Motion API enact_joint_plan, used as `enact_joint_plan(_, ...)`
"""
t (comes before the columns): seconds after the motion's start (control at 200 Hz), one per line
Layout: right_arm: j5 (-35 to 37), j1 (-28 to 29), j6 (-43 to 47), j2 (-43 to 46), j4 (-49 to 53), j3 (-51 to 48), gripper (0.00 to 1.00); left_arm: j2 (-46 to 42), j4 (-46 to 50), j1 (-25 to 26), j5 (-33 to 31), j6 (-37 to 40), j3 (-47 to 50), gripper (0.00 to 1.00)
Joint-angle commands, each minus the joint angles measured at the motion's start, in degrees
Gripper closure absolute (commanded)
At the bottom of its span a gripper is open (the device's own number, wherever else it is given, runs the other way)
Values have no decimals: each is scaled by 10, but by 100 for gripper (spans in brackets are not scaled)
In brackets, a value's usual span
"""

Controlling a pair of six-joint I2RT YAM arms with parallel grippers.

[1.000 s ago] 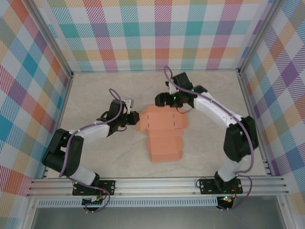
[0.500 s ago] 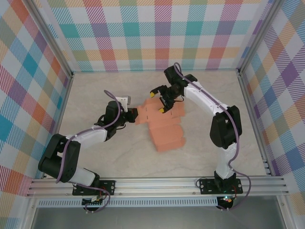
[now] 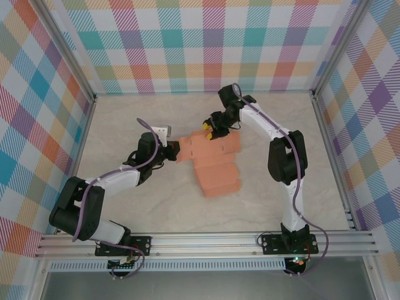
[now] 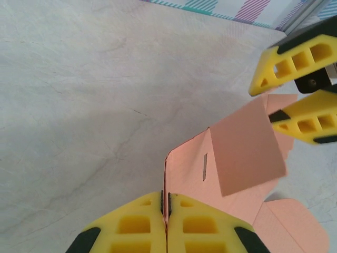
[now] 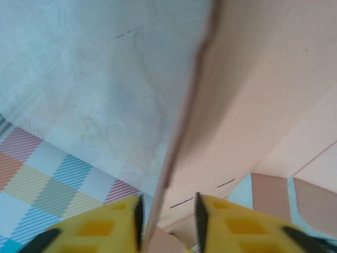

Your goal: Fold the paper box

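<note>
Salmon paper box [image 3: 214,164], part-folded, flap raised

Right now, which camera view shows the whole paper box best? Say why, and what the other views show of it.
The top external view: the paper box shows nearly whole, panels and tabs together. The left wrist view gives a close, partial look at a raised flap; the right wrist view, a cropped panel edge-on.

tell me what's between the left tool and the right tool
The paper box: its raised flap runs from the left tool to the right tool, in the left wrist view.
</note>
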State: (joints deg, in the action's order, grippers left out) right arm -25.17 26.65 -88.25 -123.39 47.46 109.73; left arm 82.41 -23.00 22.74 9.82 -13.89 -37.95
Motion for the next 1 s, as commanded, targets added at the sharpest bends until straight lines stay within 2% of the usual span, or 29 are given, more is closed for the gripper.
enact_joint_plan(0.0, -4, 3, -1, 12, 7, 12, 73, 3, -36, 2, -11, -6, -1, 77)
enact_joint_plan(0.04, 3, 4, 5, 12, 4, 14, 75, 6, -38, 2, -7, -9, -2, 48)
enact_joint_plan(0.07, 7, 4, 8, 11, 3, 18, 77, 8, -40, 2, -6, -12, -2, 37)
enact_joint_plan(0.105, 11, 3, 13, 11, 1, 20, 78, 8, -40, 1, -4, -16, -2, 30)
enact_joint_plan(0.23, -9, -4, 51, 14, -25, 10, 84, -17, -23, -7, -7, -17, 8, 21)
enact_joint_plan(0.34, -33, -8, 87, 56, -169, -68, 85, -66, -10, -36, 9, -20, 36, 19)
enact_joint_plan(0.4, -37, -12, 105, 70, -187, -87, 82, -92, 27, -52, 18, -14, 41, 18)
enact_joint_plan(0.435, -31, -15, 121, 72, -160, -80, 69, -107, 55, -57, 16, -5, 40, 18)
enact_joint_plan(0.48, 0, -18, 134, 67, -80, -54, 41, -121, 100, -57, 2, 5, 34, 17)
enact_joint_plan(0.515, 29, -19, 130, 60, -15, -29, 32, -126, 132, -58, -9, 5, 27, 15)
enact_joint_plan(0.555, 47, -21, 121, 51, 34, -13, 28, -124, 167, -58, -5, -5, 18, 15)
enact_joint_plan(0.605, 48, -23, 104, 46, 41, -15, 27, -113, 178, -58, 36, -28, 17, 16)
enact_joint_plan(0.66, 42, -22, 80, 43, 27, -26, 27, -87, 144, -55, 90, -88, 26, 16)
enact_joint_plan(0.73, 29, -22, 62, 35, 10, -28, 26, -34, 125, -39, 117, -159, 22, 18)
enact_joint_plan(0.775, 28, -22, 60, 30, 11, -21, 27, -4, 140, -24, 123, -180, 10, 22)
enact_joint_plan(0.88, 38, -22, 66, 30, 18, -12, 27, 36, 154, 11, 107, -194, -7, 23)
enact_joint_plan(0.995, 46, -22, 73, 39, 20, -15, 28, 63, 160, 18, 104, -193, -21, 27)
